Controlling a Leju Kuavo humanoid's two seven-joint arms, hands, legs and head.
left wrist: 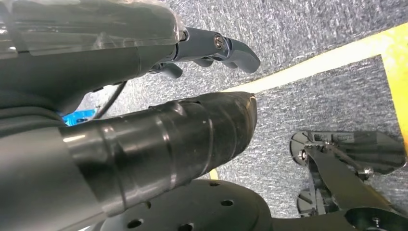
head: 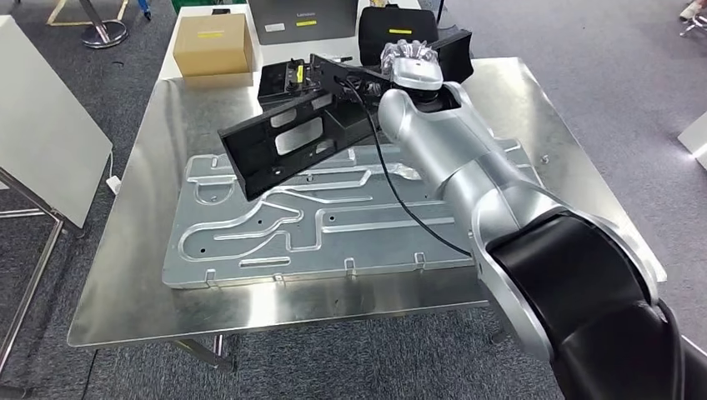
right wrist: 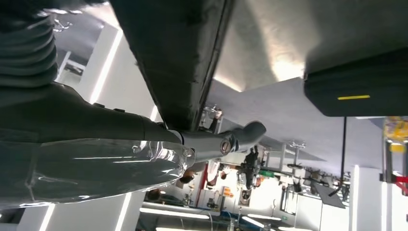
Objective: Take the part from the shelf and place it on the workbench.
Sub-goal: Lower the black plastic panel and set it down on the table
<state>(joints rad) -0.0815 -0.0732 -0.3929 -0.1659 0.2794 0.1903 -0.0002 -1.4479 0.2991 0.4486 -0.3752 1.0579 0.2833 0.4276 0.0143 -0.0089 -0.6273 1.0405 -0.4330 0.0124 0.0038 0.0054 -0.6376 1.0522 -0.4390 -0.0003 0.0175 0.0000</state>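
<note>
Right hand (head: 410, 68) closed around far end of long black part (head: 292, 142), carried tilted above metal plate (head: 250, 242) on workbench (head: 117, 283), toward 12 o'clock, ready for lowering. Left hand (left wrist: 211, 48) hanging, fingers open, apparently holding nothing.

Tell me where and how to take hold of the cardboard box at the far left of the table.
Grip the cardboard box across its two short side walls, coming down from above. Its flat top faces up and its left side is free. The black parts sit close on its right, so probably leave a little room there. The right hand is busy holding the long black part.
</note>
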